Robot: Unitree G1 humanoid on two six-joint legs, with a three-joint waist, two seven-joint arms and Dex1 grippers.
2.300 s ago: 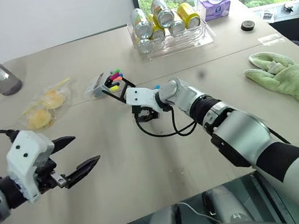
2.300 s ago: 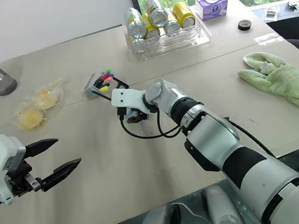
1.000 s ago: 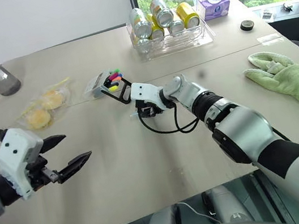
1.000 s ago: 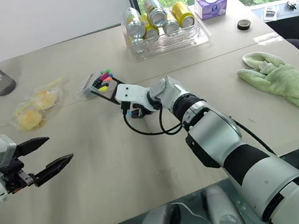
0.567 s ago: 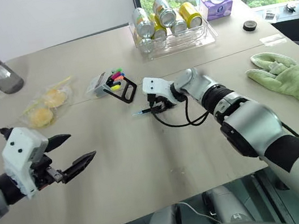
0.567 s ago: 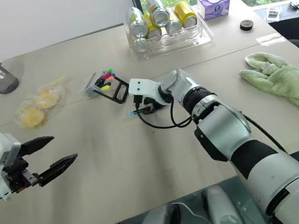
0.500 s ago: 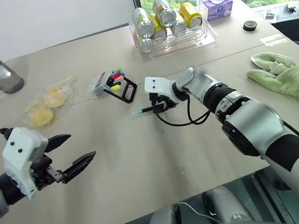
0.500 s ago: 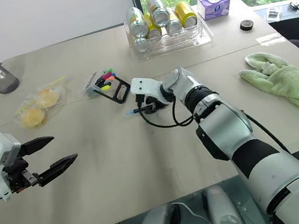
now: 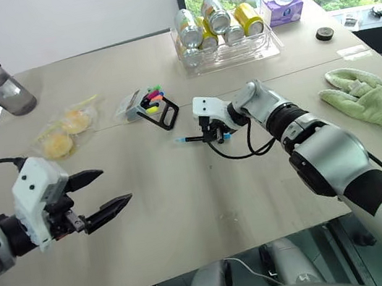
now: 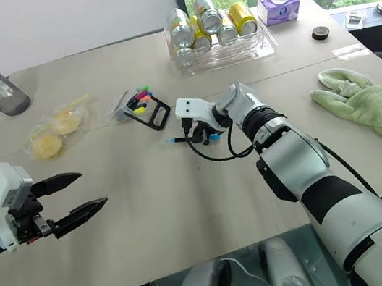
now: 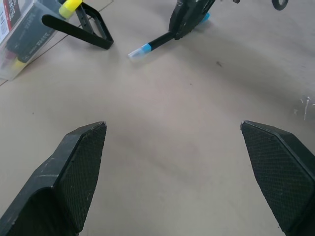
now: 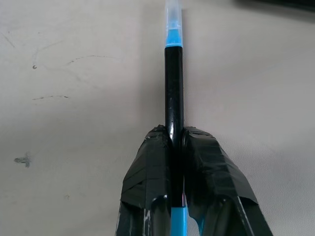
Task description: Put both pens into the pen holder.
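Observation:
My right gripper (image 9: pixel 211 133) is shut on a slim black pen (image 12: pixel 173 73) with a light blue cap, gripping it mid-barrel. The capped tip (image 9: pixel 180 142) points left, low over the table. The other pen is out of view. The pen holder (image 9: pixel 142 104) lies on its side a short way up and left of that tip. It has a black square frame (image 11: pixel 93 30) and coloured marker tips at its mouth. My left gripper (image 9: pixel 100 191) hovers open and empty at the near left, well clear of both.
A clear tray of cans (image 9: pixel 227 43) and a tissue pack (image 9: pixel 284 6) stand at the back. A water bottle (image 9: pixel 2 90) is far left, a bag of yellow snacks (image 9: pixel 64 129) beside the holder, and a green cloth (image 9: pixel 375 101) lies right.
My right gripper has slid right, away from the holder, and its fingers have closed tighter on the blue-capped pen. The left gripper has stayed put, still open.

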